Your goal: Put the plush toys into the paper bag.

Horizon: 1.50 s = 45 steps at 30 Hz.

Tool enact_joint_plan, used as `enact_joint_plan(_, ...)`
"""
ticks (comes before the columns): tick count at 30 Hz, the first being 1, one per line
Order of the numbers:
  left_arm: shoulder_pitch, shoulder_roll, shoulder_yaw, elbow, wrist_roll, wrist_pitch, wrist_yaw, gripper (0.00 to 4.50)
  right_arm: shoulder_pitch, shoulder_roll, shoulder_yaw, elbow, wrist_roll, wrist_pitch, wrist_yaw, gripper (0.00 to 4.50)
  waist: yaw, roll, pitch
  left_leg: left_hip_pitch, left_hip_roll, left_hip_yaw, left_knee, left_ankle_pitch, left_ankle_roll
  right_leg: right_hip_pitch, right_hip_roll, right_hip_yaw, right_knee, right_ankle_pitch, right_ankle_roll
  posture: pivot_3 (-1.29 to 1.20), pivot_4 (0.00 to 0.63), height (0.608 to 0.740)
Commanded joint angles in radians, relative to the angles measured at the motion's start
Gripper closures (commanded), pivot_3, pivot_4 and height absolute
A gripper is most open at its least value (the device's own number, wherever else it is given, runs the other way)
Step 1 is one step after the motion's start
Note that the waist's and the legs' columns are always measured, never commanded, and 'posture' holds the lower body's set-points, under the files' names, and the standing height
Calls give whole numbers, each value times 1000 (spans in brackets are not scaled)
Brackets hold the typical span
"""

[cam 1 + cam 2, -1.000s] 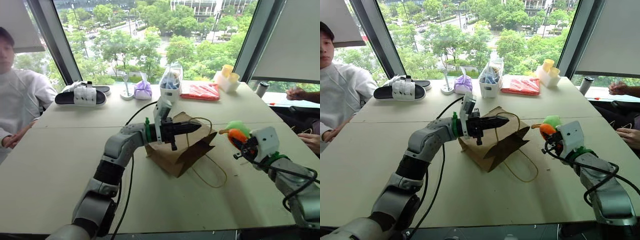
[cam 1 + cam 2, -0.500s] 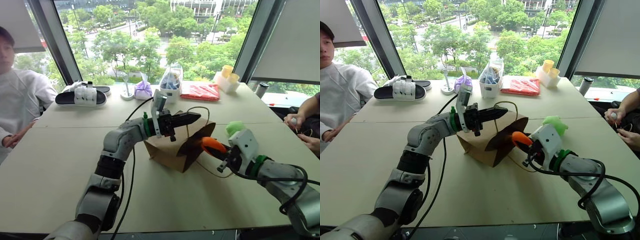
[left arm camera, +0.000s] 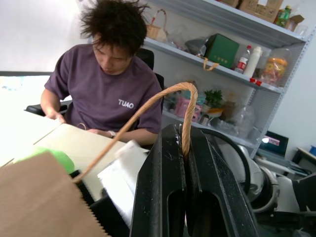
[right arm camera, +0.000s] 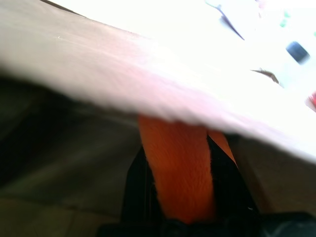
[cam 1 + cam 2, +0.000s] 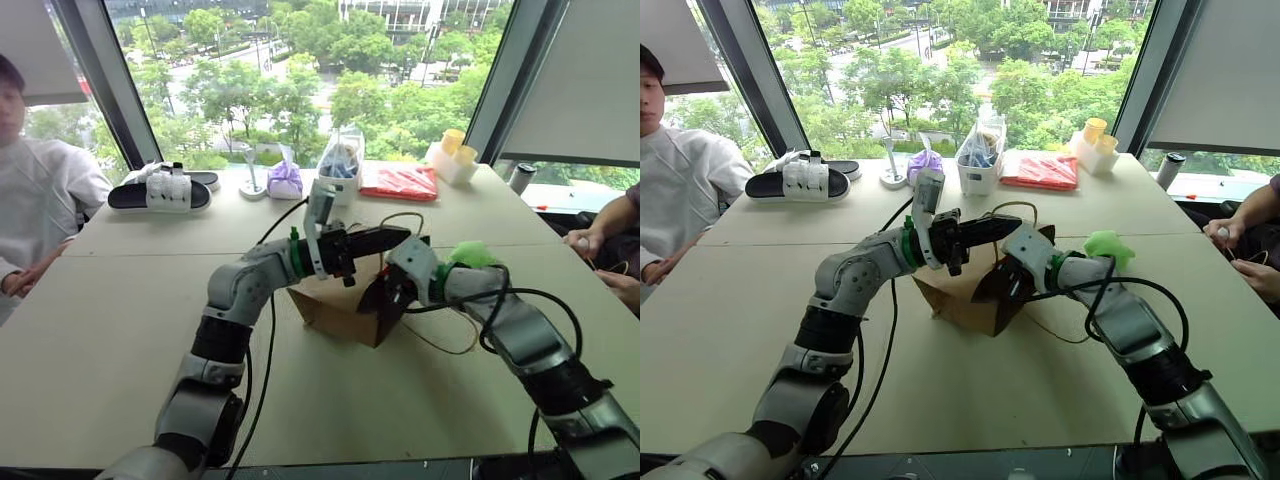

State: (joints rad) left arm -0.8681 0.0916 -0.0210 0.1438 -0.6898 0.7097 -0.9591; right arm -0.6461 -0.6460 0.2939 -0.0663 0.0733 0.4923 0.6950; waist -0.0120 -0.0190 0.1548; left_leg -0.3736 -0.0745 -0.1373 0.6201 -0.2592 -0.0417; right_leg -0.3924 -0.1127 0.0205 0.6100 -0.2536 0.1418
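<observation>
The brown paper bag [image 5: 340, 305] is lying on its side near the middle of the desk [image 5: 120, 330], its dark mouth opening toward three o'clock. The left hand [image 3: 186, 148] is pinching one tan twine handle [image 3: 148, 106] tight between its closed black fingers and holding it up above the bag's upper edge, so the loop is arching over the fingertips. The right hand [image 5: 392, 290] is reaching into the bag's mouth from the three o'clock side; in its wrist view it is clamping the orange plush toy [image 4: 180, 170] between its fingers, just under the bag's paper lip. The light green plush toy [image 5: 470, 254] is showing just behind the right forearm, at about two o'clock from the bag; whether it is resting on the desk or riding on the arm I cannot tell.

Along the window edge at twelve o'clock, a purple tied pouch [image 5: 286, 180], a clear plastic bag of blue items [image 5: 342, 160], a red packet [image 5: 400, 183] and a black-and-white slipper [image 5: 160, 192] are sitting. A person in white [image 5: 40, 200] is sitting at nine o'clock, and another person's hand [image 5: 590, 243] is resting at three o'clock.
</observation>
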Motion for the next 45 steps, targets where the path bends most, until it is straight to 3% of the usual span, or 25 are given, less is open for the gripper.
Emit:
enact_joint_plan(1, -11, -2, 37, -21, -24, -10, 25, 4500, -18, 20, -19, 27, -23, -25, 0, 3524, 2, 0, 0, 0, 0, 0, 0, 0, -1, 0, 0, 0, 0, 0, 0, 0, 150, 740)
enact_joint_plan(8, -15, -9, 59, -10, -25, -12, 55, 4500, 22, 41, -64, -30, -18, -6, -6, 230, 0, 0, 0, -1, -1, 0, 0, 2, -3, -1, -1, 0, 0, 0, 0, 0, 150, 740)
enact_joint_plan(9, -15, -9, 59, -10, -24, -12, 56, 4500, 35, 42, -86, -54, -4, 6, -8, 37, 0, 0, 0, -1, -1, 0, 0, 2, -3, -1, -1, 0, 0, 0, 0, 0, 150, 740)
enact_joint_plan(13, -17, -11, 60, -1, -18, -18, 58, 4500, 94, 36, -224, -176, 99, 66, -2, 37, 2, 0, 0, -1, -1, 0, 0, 1, -2, 0, -1, 0, 0, 0, 0, 0, 150, 740)
enact_joint_plan(19, -19, -12, 62, 10, -13, -26, 58, 4500, 206, 49, -572, -345, 434, 281, -2, 37, 4, 0, 0, 0, -1, -1, 0, 0, 0, 1, -1, 0, -1, 0, 0, 0, 150, 740)
enact_joint_plan(22, -21, -16, 64, 15, -17, -28, 59, 4500, 210, 82, -718, -282, 470, 280, -109, 37, 3, 0, 0, 0, -1, -1, 0, 0, 0, 1, -1, 0, -1, 0, 0, 0, 150, 740)
enact_joint_plan(24, -22, -19, 63, 16, -18, -29, 59, 4500, 195, 108, -744, -214, 434, 234, -184, 37, 1, 0, 0, 0, -1, -1, 1, 0, 0, 1, -1, 1, 0, 0, 0, 0, 150, 740)
enact_joint_plan(29, -17, -17, 62, 4, -22, -23, 61, 4500, 115, 202, -741, -44, 380, 118, -337, 37, -5, 1, 0, 1, 0, 2, 0, 0, 0, -1, 0, 2, 2, 0, 0, 0, 150, 740)
enact_joint_plan(33, -16, -10, 65, -2, -24, -21, 66, 4500, 64, 137, -554, 180, 87, 25, -503, 37, -1, 2, 0, 0, 0, 3, 0, 0, 0, -2, -1, 2, 2, 0, 0, 0, 150, 740)
enact_joint_plan(36, -14, -9, 65, -5, -26, -21, 70, 4500, -9, 132, -481, 358, -23, -11, -597, 37, -1, 2, 0, 0, -1, 3, 0, 0, -1, -2, -1, 2, 2, 0, 0, 0, 150, 740)
enact_joint_plan(44, 3, -13, 66, -29, -29, -19, 86, 4500, -182, 127, -306, 826, -188, -80, -609, 37, -8, 2, 0, 0, -1, 4, -3, 3, -4, -3, -1, 2, 1, 0, 0, 0, 150, 740)
enact_joint_plan(45, 5, -12, 67, -35, -31, -17, 89, 4500, -197, 125, -301, 862, -194, -90, -609, 268, -7, 2, 0, 0, 0, 4, -3, 3, -5, -3, -1, 2, 1, 0, 0, 0, 150, 740)
